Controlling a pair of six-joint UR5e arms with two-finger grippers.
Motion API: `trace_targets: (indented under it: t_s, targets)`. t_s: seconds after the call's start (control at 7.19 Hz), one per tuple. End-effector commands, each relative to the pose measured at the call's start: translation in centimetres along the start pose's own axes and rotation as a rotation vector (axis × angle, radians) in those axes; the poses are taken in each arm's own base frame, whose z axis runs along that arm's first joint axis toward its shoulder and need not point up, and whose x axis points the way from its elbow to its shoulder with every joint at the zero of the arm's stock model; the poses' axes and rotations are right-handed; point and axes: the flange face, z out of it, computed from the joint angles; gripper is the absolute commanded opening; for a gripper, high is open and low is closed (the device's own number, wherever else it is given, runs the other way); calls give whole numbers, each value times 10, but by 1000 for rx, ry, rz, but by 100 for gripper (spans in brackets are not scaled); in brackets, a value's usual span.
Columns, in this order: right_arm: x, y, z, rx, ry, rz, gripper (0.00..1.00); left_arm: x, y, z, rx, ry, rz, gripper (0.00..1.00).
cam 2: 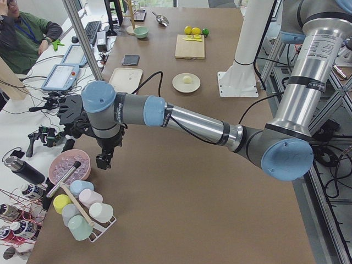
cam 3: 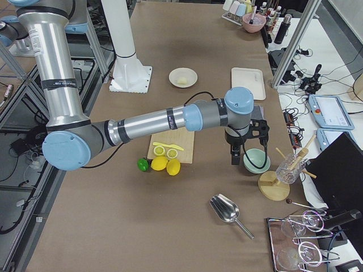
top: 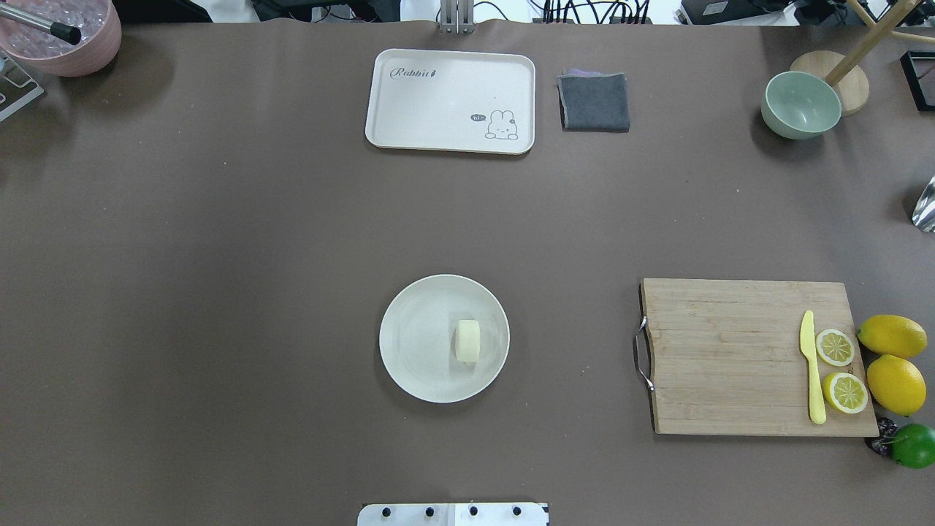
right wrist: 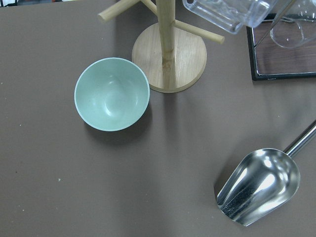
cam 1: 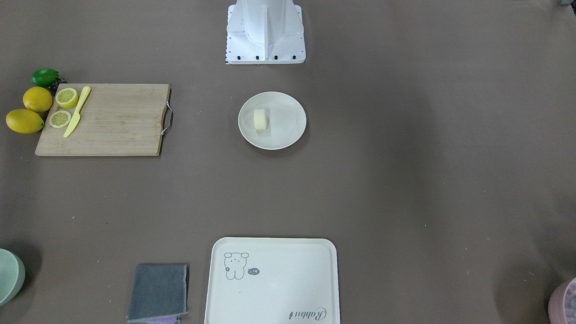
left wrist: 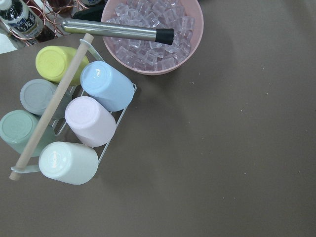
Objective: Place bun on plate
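The pale cream bun (top: 467, 340) lies on its side inside the round off-white plate (top: 413, 365), near the table's middle in front of the robot's base; the front view shows the same bun (cam 1: 260, 119) on the plate (cam 1: 288, 135). Neither gripper is near it. My left gripper (cam 2: 103, 163) hangs far off at the table's left end, beside a pink ice bowl. My right gripper (cam 3: 235, 158) hangs at the right end, next to a green bowl. Both show only in the side views, and both are open.
A wooden cutting board (top: 745, 358) holds lemon slices (top: 835, 347) and a yellow knife (top: 812, 365), with whole lemons (top: 892, 336) beside it. A rabbit tray (top: 449, 101), grey cloth (top: 594, 102), green bowl (right wrist: 111, 94), pink ice bowl (left wrist: 153, 37), cup rack (left wrist: 69, 123) and metal scoop (right wrist: 259, 185) ring the table. A person (cam 2: 22, 38) sits beyond it.
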Motion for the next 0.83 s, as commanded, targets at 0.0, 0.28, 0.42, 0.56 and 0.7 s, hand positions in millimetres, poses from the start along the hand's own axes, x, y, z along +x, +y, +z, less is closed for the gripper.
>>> trace_targets:
  t_s: [0.0, 0.28, 0.42, 0.56, 0.7]
  targets:
    - [-16, -1, -2, 5, -3, -38, 100, -5, 2, -1, 50, -10, -57, 98]
    - [-23, 6, -4, 10, 0, -53, 100, -13, 14, 13, 24, -5, -178, 98]
    - [-17, 8, 0, 4, 4, -43, 100, -2, -6, 18, 12, -1, -257, 98]
    - [-16, 11, 0, 2, 6, -38, 100, 15, -15, 49, -35, 7, -240, 98]
    - [-12, 14, 3, -5, 7, -33, 100, 22, -18, 57, -46, 7, -226, 98]
